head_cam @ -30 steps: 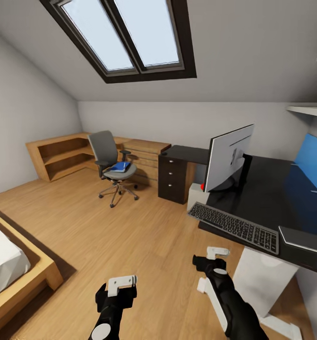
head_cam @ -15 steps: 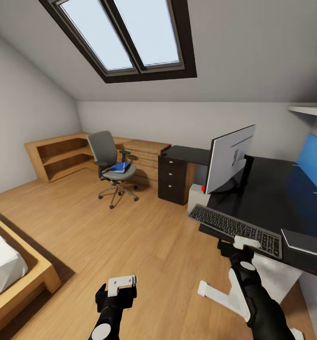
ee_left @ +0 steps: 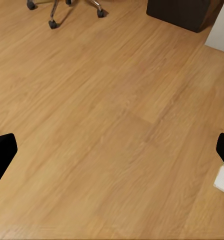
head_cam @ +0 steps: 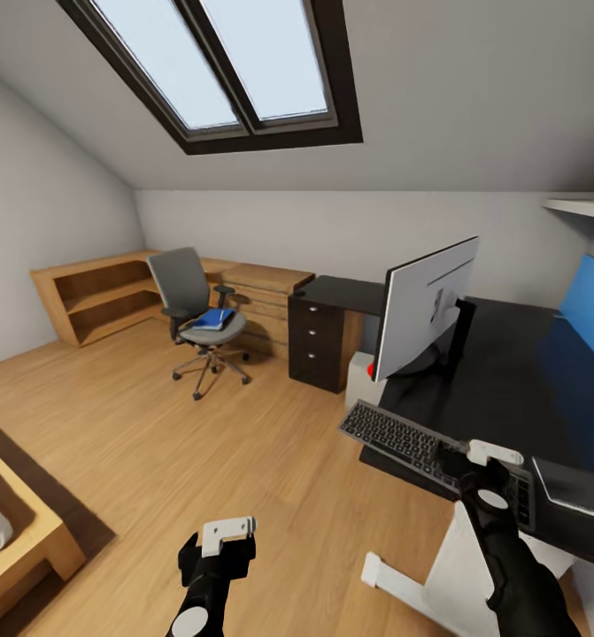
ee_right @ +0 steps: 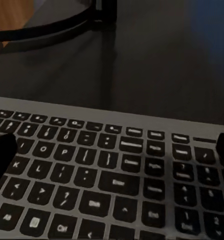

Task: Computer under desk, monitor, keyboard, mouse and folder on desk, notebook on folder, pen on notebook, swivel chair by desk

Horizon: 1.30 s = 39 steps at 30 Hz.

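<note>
Hovering my right gripper (head_cam: 478,460) just over the keyboard (head_cam: 420,447), I have its fingers spread, their dark tips at either edge of the right wrist view with the keys (ee_right: 106,185) between them. The keyboard lies at the desk's (head_cam: 518,380) near edge, its far end sticking out past the corner. To grip it well, I judge I should come down square across its narrow width, close on both long edges, and slide it inward toward the monitor (head_cam: 420,305) beyond my hand, rather than lift it. My left gripper (head_cam: 221,544) hangs low over bare floor (ee_left: 112,125), fingers spread, holding nothing. Far off to the left stands the chair (head_cam: 190,305) with the folder (head_cam: 210,318) on its seat. I count one keyboard, one monitor, one chair, one folder.
</note>
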{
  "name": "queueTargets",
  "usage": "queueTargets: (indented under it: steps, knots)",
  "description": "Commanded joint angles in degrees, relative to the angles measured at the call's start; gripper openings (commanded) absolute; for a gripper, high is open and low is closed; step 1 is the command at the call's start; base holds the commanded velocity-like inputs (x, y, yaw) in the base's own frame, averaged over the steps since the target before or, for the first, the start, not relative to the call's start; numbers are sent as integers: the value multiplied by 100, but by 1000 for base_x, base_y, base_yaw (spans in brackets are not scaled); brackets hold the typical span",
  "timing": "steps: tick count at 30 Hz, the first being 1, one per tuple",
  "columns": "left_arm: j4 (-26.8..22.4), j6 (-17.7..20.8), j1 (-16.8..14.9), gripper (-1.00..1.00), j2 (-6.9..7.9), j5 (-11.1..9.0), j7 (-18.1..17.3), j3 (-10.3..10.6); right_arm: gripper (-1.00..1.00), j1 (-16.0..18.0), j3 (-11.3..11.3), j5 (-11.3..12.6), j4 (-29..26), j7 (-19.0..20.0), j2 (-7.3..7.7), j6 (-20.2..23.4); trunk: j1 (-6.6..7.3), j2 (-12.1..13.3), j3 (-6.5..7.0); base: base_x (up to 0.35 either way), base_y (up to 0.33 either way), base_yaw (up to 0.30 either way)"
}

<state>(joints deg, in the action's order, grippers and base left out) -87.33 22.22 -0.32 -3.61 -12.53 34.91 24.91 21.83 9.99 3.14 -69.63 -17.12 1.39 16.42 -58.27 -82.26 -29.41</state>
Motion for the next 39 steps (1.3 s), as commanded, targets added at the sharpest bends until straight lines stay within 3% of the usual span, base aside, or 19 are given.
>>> queueTargets:
  steps: [1, 3, 7, 12, 13, 17, 21, 22, 37, 39]
  knots:
    - [25, 19, -3, 100, -1, -43, 42, 3, 100, 30, 31, 32, 20, -33, 21, 29, -2, -3, -6, 171, -159, 0]
    - [69, 19, -3, 100, -4, -45, 42, 2, 100, 114, 58, 31, 93, -51, 44, 30, -2, -3, -6, 123, -114, 0]
    - [144, 19, -3, 100, -7, -45, 42, 4, 100, 686, 92, 35, 545, -172, 238, 29, -2, -3, -6, 52, -48, 0]
    - [169, 15, -3, 100, -8, -41, 42, -5, 100, 1503, 108, 57, 1616, -239, 565, -49, -2, -3, -6, 19, -18, 0]
    - [173, 13, -3, 100, -8, -41, 42, -8, 100, 1858, 126, 69, 2144, -249, 695, -152, -2, -3, -6, 8, -7, 0]
    - [178, 11, -3, 100, -8, -40, 41, -17, 100, 2614, 206, 89, 3418, -260, 937, -681, -2, -3, -6, 51, -4, 0]
    - [180, 10, -3, 100, -8, -34, 36, -15, 100, 2958, 244, 92, 4291, -264, 1025, -1259, -2, -3, -6, 214, -1, 0]
    - [181, 10, -3, 100, -9, -35, 36, -12, 100, 3082, 275, 97, 4807, -265, 1062, -1567, -2, -3, -6, 154, 0, 0]
    - [141, 1, -3, 100, -6, -41, 41, 5, 100, 3125, 362, 94, 5561, -275, 1093, -1597, -2, -3, -6, 155, -36, 0]
    - [88, 1, -3, 100, -6, -45, 40, 5, 100, 3126, 363, 141, 5583, -277, 1153, -1532, -2, -3, -6, 71, -14, 0]
